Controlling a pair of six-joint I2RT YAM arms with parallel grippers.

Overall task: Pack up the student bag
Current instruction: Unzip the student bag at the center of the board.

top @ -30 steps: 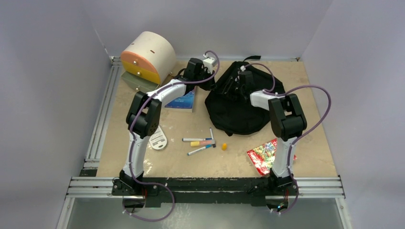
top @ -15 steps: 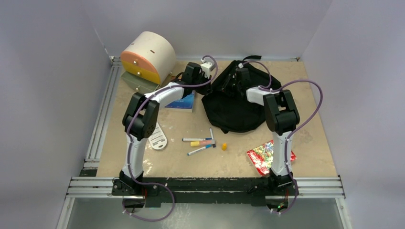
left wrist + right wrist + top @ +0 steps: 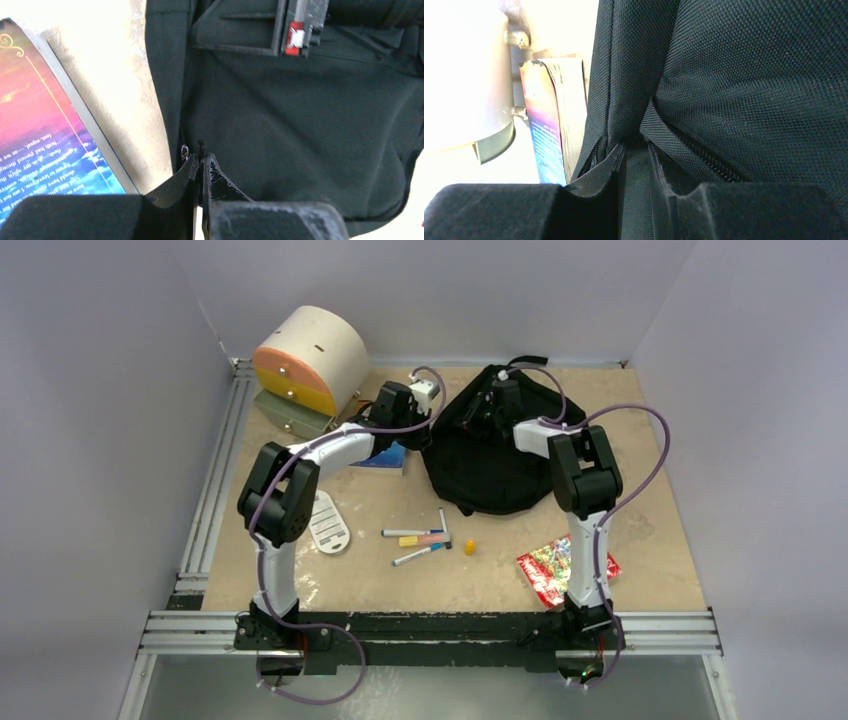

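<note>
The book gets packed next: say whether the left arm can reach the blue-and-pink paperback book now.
Probably yes, once freed. The blue-and-pink paperback book lies uncovered just beside the left claw. But that claw seems shut on the edge of the black fabric backpack and must let go first.

The left gripper meets the left edge of the bag. The right gripper is to its right and farther back, on the bag's far part, with a fold of the bag between its fingers. Just left of the left gripper lies the book, partly under the left arm. Farther left and behind stands the drawer box. Nearer the bases than both grippers lie the markers, with a small piece to their right and a card to their left. A packet lies partly behind the right arm.
</note>
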